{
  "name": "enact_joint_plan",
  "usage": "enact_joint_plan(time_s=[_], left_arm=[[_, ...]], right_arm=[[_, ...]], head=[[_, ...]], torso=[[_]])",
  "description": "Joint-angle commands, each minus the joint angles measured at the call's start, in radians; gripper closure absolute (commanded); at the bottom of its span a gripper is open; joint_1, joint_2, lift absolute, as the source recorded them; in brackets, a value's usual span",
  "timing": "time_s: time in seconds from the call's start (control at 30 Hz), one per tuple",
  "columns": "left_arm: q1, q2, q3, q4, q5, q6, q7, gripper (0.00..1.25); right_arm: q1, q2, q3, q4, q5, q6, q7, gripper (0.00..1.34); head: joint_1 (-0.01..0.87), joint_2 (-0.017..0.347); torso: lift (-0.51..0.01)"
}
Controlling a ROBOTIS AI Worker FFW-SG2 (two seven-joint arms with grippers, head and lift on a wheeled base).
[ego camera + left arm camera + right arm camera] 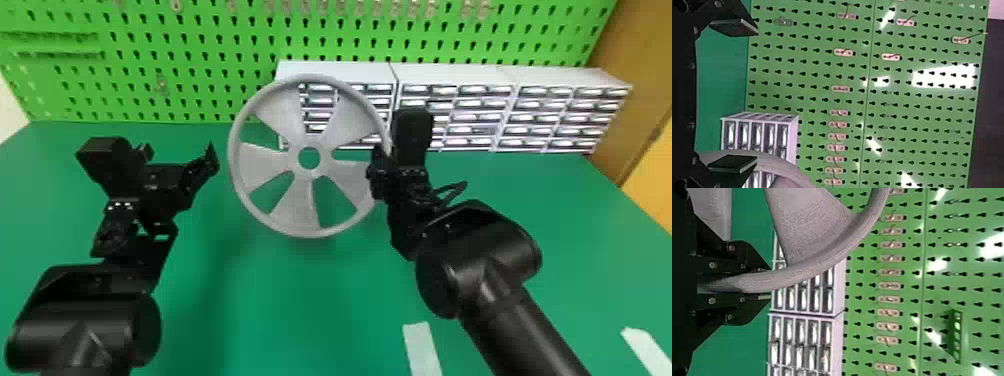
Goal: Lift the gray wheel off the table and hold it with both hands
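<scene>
The gray wheel (295,205) hangs upright above the green table, its face toward the head camera. My right gripper (385,165) is shut on the wheel's right rim; in the right wrist view the rim of the wheel (801,272) runs between the two fingers of the right gripper (766,284). To the left of the wheel, apart from it in the head view, is my left gripper (180,155), open with nothing held. In the left wrist view the left gripper (734,96) has its fingers wide apart, and part of the wheel's rim (785,168) shows beyond one finger.
White drawer cabinets (455,75) stand along the back of the green table (310,310), behind and to the right of the wheel. A green pegboard (190,75) rises behind them. White strips (422,350) lie near the front right.
</scene>
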Motion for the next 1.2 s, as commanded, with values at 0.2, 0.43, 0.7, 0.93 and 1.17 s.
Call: enact_joint_plan(time_s=[0.2,0.43,0.7,0.93,1.17], left_arm=[[0.002,0.0,-0.002,-0.003,0.0,0.002,0.0,0.14],[0.004,0.0,-0.002,-0.004,0.003,0.005,0.0,0.14],[0.014,0.0,-0.013,-0.036,0.018,0.011,0.0,0.14],[0.051,0.0,-0.093,-0.096,0.052,-0.034,0.08,0.14],[0.077,-0.002,-0.171,-0.101,0.068,-0.103,0.163,0.14]], right_arm=[[0.014,-0.001,0.008,0.033,0.109,-0.214,-0.002,1.08],[0.016,0.001,0.014,0.074,0.16,-0.334,-0.002,1.09],[0.016,-0.004,0.022,0.089,0.16,-0.378,0.0,1.09],[0.016,-0.004,0.02,0.089,0.166,-0.374,0.0,1.09],[0.014,-0.001,0.017,0.088,0.173,-0.372,0.0,1.09]], head=[[0.711,0.015],[0.711,0.015],[0.711,0.015],[0.711,0.015],[0.711,0.015]], torso=[[-0.098],[-0.098],[-0.098],[-0.098],[-0.098]])
